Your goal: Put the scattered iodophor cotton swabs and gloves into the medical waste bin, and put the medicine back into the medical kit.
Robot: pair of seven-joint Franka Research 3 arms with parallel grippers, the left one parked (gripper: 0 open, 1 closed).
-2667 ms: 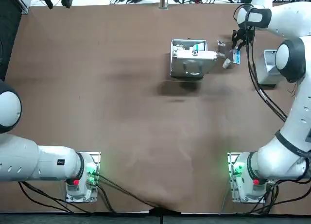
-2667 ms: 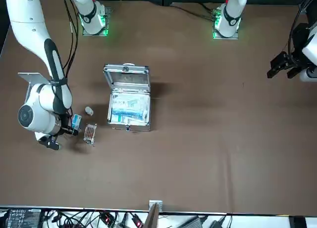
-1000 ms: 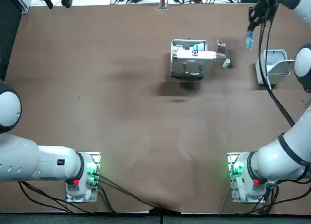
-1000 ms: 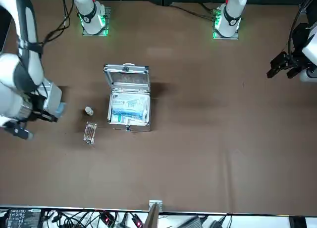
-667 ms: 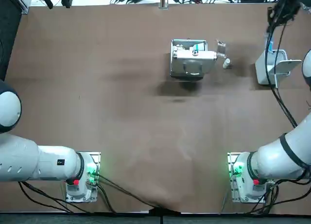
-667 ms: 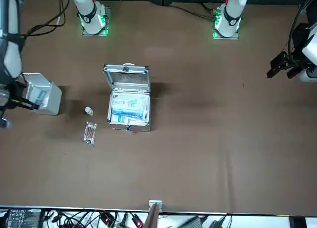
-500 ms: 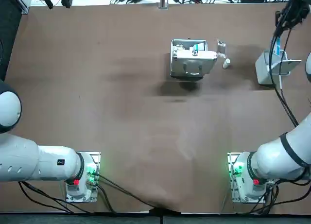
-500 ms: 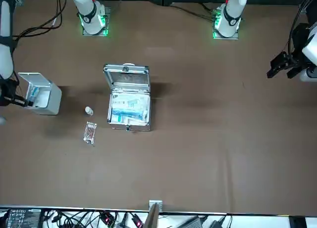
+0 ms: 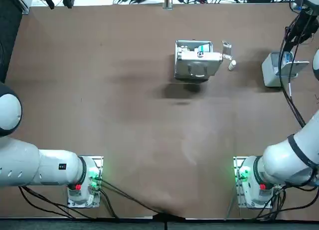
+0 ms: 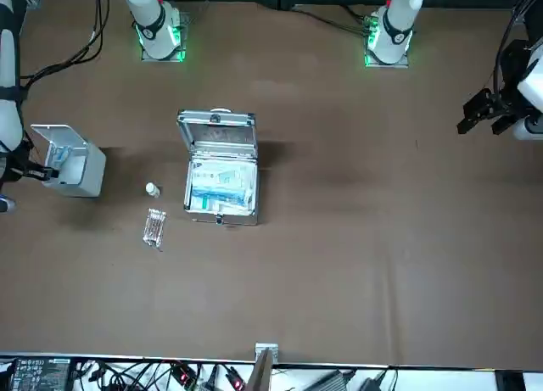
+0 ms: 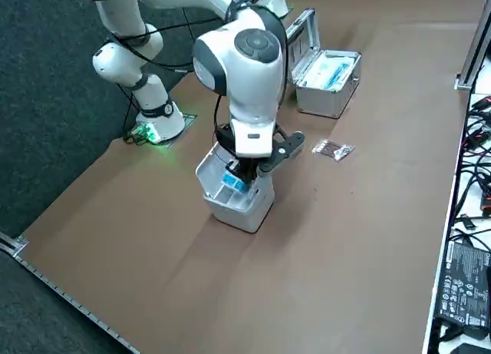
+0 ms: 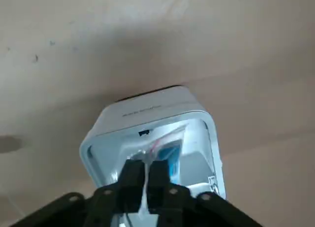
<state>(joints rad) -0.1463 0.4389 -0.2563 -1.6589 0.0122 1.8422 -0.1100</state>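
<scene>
My right gripper [image 11: 244,170] hangs over the open white waste bin [image 11: 238,204], shut on a blue glove packet [image 11: 232,183] that dips inside the bin's mouth. The wrist view shows the fingers [image 12: 132,174] pressed together on a thin edge of the blue packet [image 12: 170,155] over the bin [image 12: 147,116]. A clear pack of cotton swabs [image 10: 153,227] and a small white medicine bottle [image 10: 152,189] lie on the table beside the open metal medical kit [image 10: 219,175]. From overhead, the bin [image 9: 273,70] sits to the right of the swabs [image 9: 227,49], bottle [image 9: 232,65] and kit [image 9: 195,60].
The bin's lid [image 10: 51,135] stands raised behind its opening. The kit's lid [image 11: 303,31] is up, with plastic packets inside. The arm's cables [image 9: 286,90] hang near the bin. Brown table surface [image 9: 149,115] stretches wide toward the arm bases.
My right gripper lifted the blue packet from beside the swabs, carried it away from the kit to above the bin, and lowered it into the opening.
</scene>
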